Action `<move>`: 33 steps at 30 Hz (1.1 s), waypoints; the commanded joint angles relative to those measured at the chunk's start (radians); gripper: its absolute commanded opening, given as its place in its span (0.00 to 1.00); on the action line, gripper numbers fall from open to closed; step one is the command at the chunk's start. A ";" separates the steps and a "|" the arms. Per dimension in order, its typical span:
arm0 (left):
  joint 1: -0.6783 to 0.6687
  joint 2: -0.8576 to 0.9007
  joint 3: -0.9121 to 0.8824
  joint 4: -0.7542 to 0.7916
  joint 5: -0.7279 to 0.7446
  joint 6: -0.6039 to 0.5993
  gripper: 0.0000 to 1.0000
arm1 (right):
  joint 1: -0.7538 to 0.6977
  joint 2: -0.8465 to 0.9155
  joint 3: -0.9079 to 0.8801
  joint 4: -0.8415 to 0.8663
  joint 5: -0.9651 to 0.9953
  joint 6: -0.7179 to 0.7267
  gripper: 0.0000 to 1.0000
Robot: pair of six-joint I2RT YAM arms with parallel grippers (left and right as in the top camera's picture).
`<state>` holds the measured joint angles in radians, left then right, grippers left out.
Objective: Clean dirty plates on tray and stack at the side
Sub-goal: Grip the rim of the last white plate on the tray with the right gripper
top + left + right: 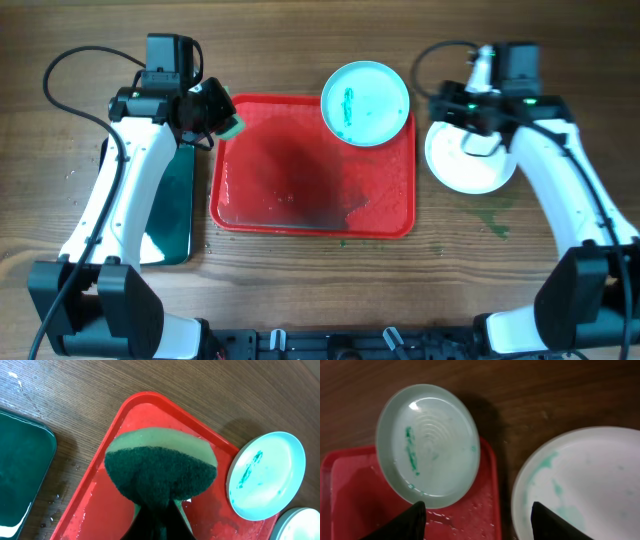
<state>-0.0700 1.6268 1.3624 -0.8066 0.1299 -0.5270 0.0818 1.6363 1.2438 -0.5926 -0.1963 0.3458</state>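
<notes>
The red tray [300, 205] lies mid-table, wet and smeared. A pale cyan plate [365, 103] with a teal smear rests on its far right corner, also seen as the plate [267, 475] and the plate [427, 445]. A white plate [465, 175] with faint green smudges lies on the table right of the tray, shown up close as the white plate [580, 485]. My right gripper [478, 140] hovers over that white plate's left part, open and empty [477, 520]. Above the tray's far left corner, my left gripper [215, 115] is shut on a green sponge [160, 472].
A dark green tray stands left of the red tray, under my left arm. Small green spots mark the wood in front of the white plate. The tray's rim [95, 505] is wet.
</notes>
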 commanded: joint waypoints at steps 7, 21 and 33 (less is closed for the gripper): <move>0.000 0.010 -0.005 0.004 0.015 -0.013 0.04 | 0.154 0.291 0.039 0.050 0.027 0.171 0.42; 0.000 0.010 -0.005 0.002 0.015 -0.013 0.04 | 0.255 0.336 0.039 -0.031 -0.125 0.100 0.04; 0.000 0.010 -0.005 0.002 0.003 -0.013 0.04 | 0.379 0.337 0.195 -0.064 0.015 -0.380 0.50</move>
<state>-0.0700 1.6268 1.3624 -0.8078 0.1299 -0.5301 0.4656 1.9656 1.4006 -0.6865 -0.2691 0.1978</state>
